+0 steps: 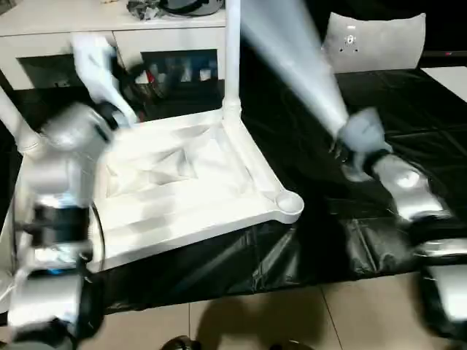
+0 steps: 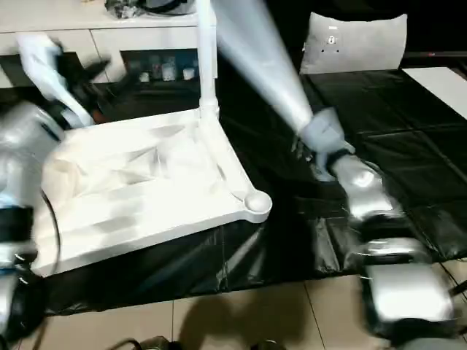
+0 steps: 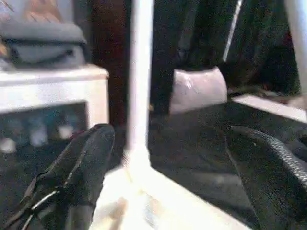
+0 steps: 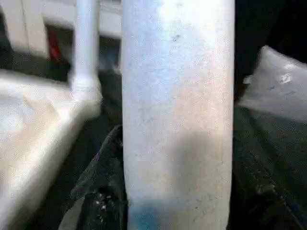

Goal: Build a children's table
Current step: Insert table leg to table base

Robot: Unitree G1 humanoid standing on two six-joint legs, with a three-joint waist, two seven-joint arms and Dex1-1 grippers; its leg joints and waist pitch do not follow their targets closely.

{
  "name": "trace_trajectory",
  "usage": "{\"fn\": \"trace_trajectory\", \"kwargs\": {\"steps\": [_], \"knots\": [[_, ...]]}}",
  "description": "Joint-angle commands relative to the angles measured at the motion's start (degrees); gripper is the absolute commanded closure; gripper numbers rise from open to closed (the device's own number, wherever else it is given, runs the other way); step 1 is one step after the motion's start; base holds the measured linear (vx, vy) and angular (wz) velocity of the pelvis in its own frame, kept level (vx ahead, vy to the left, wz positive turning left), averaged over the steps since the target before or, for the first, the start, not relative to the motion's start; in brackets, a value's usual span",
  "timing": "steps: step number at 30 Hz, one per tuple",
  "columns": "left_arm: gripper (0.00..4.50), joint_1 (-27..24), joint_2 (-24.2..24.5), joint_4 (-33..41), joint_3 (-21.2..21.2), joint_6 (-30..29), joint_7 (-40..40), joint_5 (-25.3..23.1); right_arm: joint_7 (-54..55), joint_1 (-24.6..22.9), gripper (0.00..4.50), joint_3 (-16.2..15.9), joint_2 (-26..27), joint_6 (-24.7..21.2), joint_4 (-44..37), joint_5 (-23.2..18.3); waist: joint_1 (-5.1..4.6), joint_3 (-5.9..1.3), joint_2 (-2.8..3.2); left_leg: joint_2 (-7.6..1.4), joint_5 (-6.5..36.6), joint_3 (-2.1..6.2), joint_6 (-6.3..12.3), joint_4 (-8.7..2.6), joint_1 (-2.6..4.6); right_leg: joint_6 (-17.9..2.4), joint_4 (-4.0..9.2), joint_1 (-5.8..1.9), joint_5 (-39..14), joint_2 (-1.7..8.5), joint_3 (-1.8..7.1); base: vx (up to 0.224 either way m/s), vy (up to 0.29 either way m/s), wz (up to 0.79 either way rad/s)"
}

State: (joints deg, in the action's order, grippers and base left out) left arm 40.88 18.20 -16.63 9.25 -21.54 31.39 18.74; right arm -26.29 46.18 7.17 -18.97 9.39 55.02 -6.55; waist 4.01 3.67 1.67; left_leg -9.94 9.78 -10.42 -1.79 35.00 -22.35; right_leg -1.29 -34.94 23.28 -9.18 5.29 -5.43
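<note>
The children's table (image 1: 182,182) lies upside down at the black worktop's (image 1: 379,146) near edge, sockets up to take legs. The right hand (image 1: 350,142) is clamped on a loose leg (image 1: 292,51); the left hand (image 3: 163,177) is apart, empty, beside the seated leg (image 1: 232,51).

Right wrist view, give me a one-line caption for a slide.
Right gripper clamps a loose white leg beside the upturned table top and its fitted leg.
</note>
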Motion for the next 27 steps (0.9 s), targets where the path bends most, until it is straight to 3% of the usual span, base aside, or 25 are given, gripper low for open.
{"fn": "trace_trajectory", "kwargs": {"steps": [1,2,4,6,8,9,10,12,14,15,17,19,27], "knots": [[0.09,-0.1,-1.0,1.22,-1.72,-0.6,-0.62,-0.51,-3.89,0.11,2.64,3.37,1.45,-5.58,-4.83,-7.61,0.37,-4.74,-0.34,-3.02,13.85,1.03,4.55,-3.86,1.22,-14.04,3.68,-3.02,-11.87,3.2,2.63,0.0,0.0,0.0],[0.09,-0.11,-1.95,1.48,-2.3,-0.86,-0.78,-0.31,-5.78,-0.08,2.64,3.86,2.3,-7.66,-6.79,-9.99,0.8,-4.7,-0.15,-3.12,14.51,1.05,4.1,-3.97,1.33,-13.6,3.79,-2.98,-13.05,3.27,2.62,0.0,0.0,0.0],[0.05,-0.11,-1.95,1.48,-2.3,-0.86,-0.78,-0.31,-5.78,-0.08,2.64,3.86,2.3,-7.66,-6.79,-9.99,1.22,-4.71,-0.24,-3.17,14.62,1.12,3.08,-4.09,1.32,-13.05,3.88,-2.87,-14.03,3.48,2.68,0.0,0.0,0.0],[0.02,0.22,-5.21,2.4,-3.32,-3.46,-0.31,1.74,-11.09,-1.02,2.64,6.04,4.22,-18.07,-14.39,-17.72,1.44,-4.59,-0.34,-3.02,14.85,1.03,2.75,-4.14,1.47,-12.62,4.08,-2.97,-14.42,3.4,2.82,0.0,0.0,0.0],[0.0,0.59,-6.82,2.87,-3.12,-5.11,-0.02,3.75,-13.32,-1.04,2.64,7.48,4.71,-23.06,-16.81,-22.15,1.9,-4.67,-0.14,-3.21,14.53,1.12,2.77,-4.27,1.32,-12.57,4.04,-3.06,-14.68,3.48,2.71,0.0,0.0,0.0],[0.0,0.98,-8.15,3.39,-2.61,-6.52,0.05,5.9,-15.86,-1.25,2.64,8.44,4.69,-28.16,-18.57,-26.08,2.01,-4.64,-0.22,-3.18,14.58,1.1,2.66,-4.24,1.3,-12.52,4.13,-3.03,-14.88,3.53,2.7,0.0,0.0,0.0],[0.0,0.98,-8.15,3.39,-2.61,-6.52,0.05,5.9,-15.86,-1.25,2.64,8.44,4.69,-28.16,-18.57,-26.08,2.42,-4.72,-0.21,-3.18,14.19,1.09,2.7,-4.15,1.31,-12.66,4.1,-3.03,-14.64,3.58,2.68,0.0,0.0,0.0],[0.0,1.74,-9.94,4.07,-1.26,-9.11,-0.23,9.57,-19.7,-2.22,2.64,8.44,4.17,-34.12,-21.08,-29.9,2.68,-4.73,-0.45,-3.11,14.21,1.07,2.24,-4.17,1.23,-11.89,4.29,-2.94,-15.86,3.71,2.66,0.0,0.0,0.0],[0.0,2.84,-11.93,5.39,0.29,-12.74,-0.12,14.54,-23.76,-4.15,2.64,6.77,3.38,-37.65,-23.89,-31.57,2.99,-4.69,-0.86,-3.06,12.7,1.02,2.33,-4.12,0.93,-11.61,4.32,-3.16,-15.81,3.8,2.65,0.0,0.0,0.0],[0.0,3.05,-12.31,5.71,0.52,-13.57,-0.16,15.53,-24.21,-4.45,2.64,6.52,3.32,-37.93,-24.2,-31.71,3.1,-4.73,-0.78,-3.01,12.56,1.0,2.18,-4.04,0.98,-11.61,4.26,-3.18,-16.04,3.86,2.61,0.0,0.0,0.0],[0.0,3.42,-13.47,6.71,0.25,-16.48,0.29,16.65,-27.36,-6.71,2.64,5.7,2.73,-43.27,-28.94,-34.75,3.29,-4.6,-0.76,-2.97,12.58,1.06,2.09,-4.09,1.09,-10.91,4.58,-3.05,-17.79,3.82,2.61,0.0,0.0,0.0],[0.0,3.48,-13.95,7.03,-0.37,-18.08,0.91,17.48,-28.87,-7.78,2.64,5.01,2.38,-45.67,-31.39,-36.37,3.5,-4.56,-0.78,-3.08,12.5,1.16,2.19,-4.19,1.0,-9.86,4.75,-3.02,-18.88,3.86,2.64,0.0,0.0,0.0],[0.0,4.71,-15.51,7.92,-1.18,-21.91,0.58,21.04,-30.35,-10.23,2.64,3.97,1.3,-51.72,-37.54,-38.71,3.81,-4.39,-0.92,-2.95,13.29,1.33,0.61,-4.46,1.16,-6.64,5.51,-2.75,-23.46,3.92,2.66,0.0,0.0,0.0]]}}
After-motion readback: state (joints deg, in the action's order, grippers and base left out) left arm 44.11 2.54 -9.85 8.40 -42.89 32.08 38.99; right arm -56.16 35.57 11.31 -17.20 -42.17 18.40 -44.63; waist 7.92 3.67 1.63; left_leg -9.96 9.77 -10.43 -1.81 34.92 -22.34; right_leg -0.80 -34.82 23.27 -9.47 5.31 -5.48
